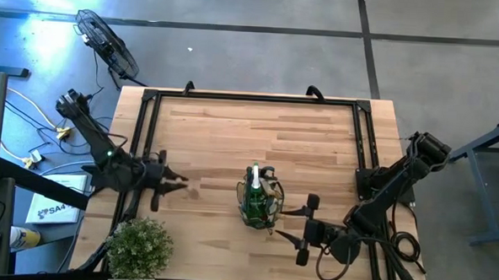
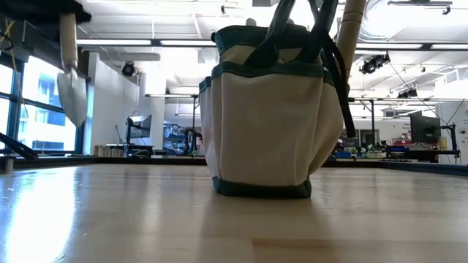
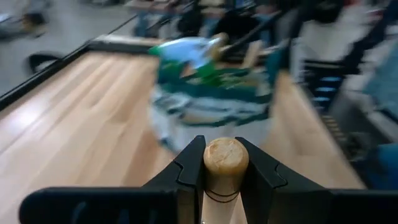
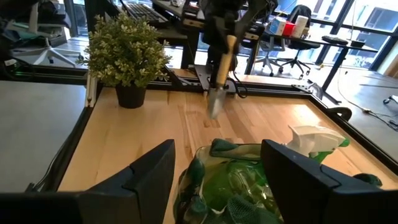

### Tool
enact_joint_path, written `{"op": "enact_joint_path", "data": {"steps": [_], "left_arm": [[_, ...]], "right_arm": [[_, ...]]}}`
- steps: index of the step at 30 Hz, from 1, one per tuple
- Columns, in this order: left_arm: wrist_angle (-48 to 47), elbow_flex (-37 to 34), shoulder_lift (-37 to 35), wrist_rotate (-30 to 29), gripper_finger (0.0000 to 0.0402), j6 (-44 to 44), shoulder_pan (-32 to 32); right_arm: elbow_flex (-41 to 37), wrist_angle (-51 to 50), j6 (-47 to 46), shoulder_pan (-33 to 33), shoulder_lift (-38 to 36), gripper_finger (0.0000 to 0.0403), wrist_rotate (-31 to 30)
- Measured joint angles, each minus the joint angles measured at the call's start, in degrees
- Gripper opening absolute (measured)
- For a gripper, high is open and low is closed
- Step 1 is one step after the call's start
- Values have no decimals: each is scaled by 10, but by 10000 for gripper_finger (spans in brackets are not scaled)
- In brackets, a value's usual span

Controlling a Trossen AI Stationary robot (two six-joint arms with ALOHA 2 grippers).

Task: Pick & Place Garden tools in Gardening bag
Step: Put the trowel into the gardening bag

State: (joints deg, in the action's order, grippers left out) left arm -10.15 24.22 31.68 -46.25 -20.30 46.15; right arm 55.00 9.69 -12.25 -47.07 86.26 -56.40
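a: where's the trowel?
b: clamped in the left pincer, above the bench.
a: the right pincer?
b: partly open, empty, beside the gardening bag

A trowel is sitting between the left gripper's fingers, the gardening bag standing some way beyond their tips.

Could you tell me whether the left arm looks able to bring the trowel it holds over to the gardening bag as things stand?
Probably yes. The left hand grips the trowel above bare table, with nothing between it and the gardening bag. The open right hand waits beside the bag and might crowd the drop.
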Motion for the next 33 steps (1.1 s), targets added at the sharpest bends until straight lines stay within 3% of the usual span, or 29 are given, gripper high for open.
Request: {"op": "enact_joint_path", "data": {"steps": [14,33], "left_arm": [[305,-80,1,95,60,171,0],[464,-81,8,-13,60,232,-1]], "right_arm": [[0,13,-16,0,0,229,16],[0,13,-16,3,0,229,24]]}}
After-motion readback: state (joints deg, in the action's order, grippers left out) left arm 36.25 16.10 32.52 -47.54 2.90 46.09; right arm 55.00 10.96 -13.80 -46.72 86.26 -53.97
